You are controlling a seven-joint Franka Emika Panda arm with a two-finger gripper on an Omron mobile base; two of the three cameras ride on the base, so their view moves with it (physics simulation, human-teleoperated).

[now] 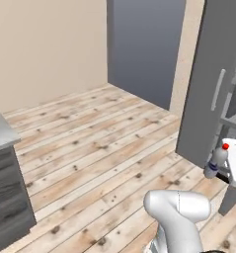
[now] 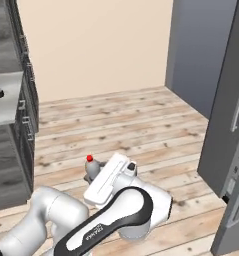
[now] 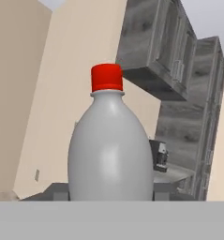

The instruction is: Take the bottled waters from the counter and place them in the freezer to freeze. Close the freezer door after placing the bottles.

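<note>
Red-capped bottle (image 1: 216, 162) is riding clamped in your fingers (image 1: 223, 168) beside the freezer door (image 1: 213, 84), not yet shelved.

The light is even and soft, without a clear source. The wooden floor (image 1: 99, 143) shows almost no shadows and no glare. All 3 pictures look a little blurry and low in detail. The red-capped bottle (image 3: 109, 150) has gentle shading at its sides.
</note>
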